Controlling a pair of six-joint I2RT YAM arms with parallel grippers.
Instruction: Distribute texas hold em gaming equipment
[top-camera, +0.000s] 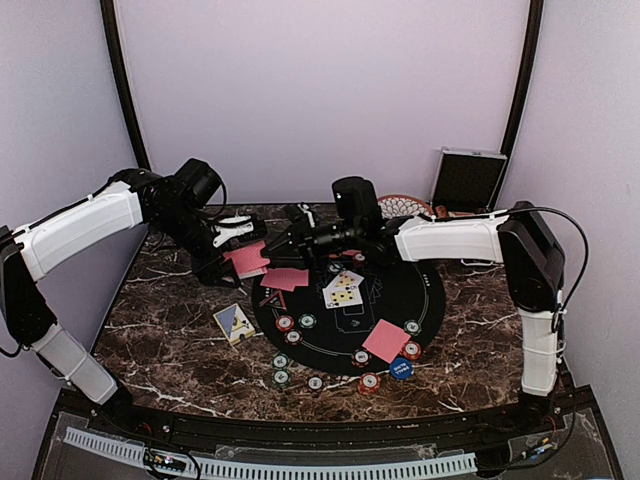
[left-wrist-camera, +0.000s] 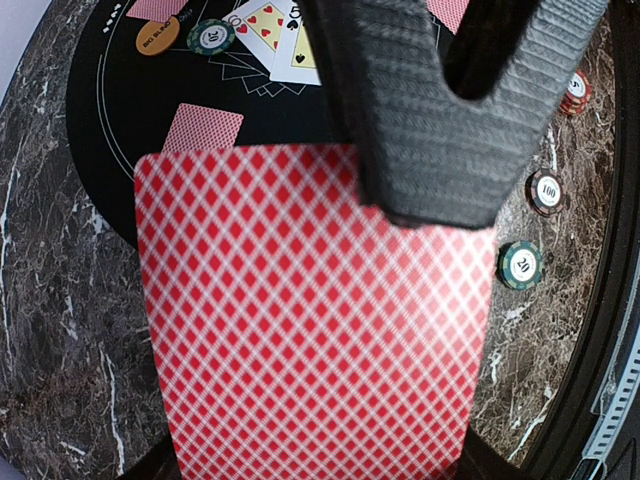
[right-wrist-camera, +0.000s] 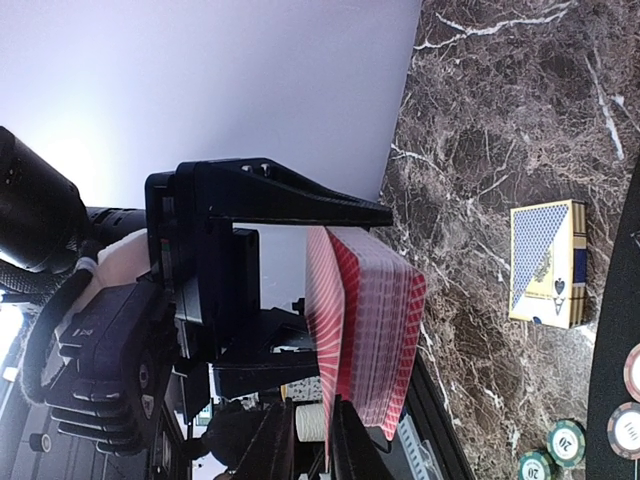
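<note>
My left gripper (top-camera: 232, 262) is shut on a deck of red-backed playing cards (top-camera: 247, 258), held above the table's left side. The deck's back (left-wrist-camera: 310, 330) fills the left wrist view. My right gripper (top-camera: 272, 243) reaches across to it. In the right wrist view the top card (right-wrist-camera: 322, 320) is bowed away from the deck (right-wrist-camera: 385, 340), and its lower edge runs between the right gripper (right-wrist-camera: 313, 440) jaws, which stand narrowly open. On the black mat (top-camera: 420, 300) lie face-up cards (top-camera: 343, 288), face-down cards (top-camera: 285, 278), a blue button (top-camera: 401, 368) and several chips (top-camera: 285, 323).
A blue card box (top-camera: 235, 323) lies on the marble left of the mat. The patterned bowl (top-camera: 400, 206) and the open silver case (top-camera: 468, 180) stand at the back right. An orange button (left-wrist-camera: 158, 38) and a green chip (left-wrist-camera: 210, 37) sit on the mat.
</note>
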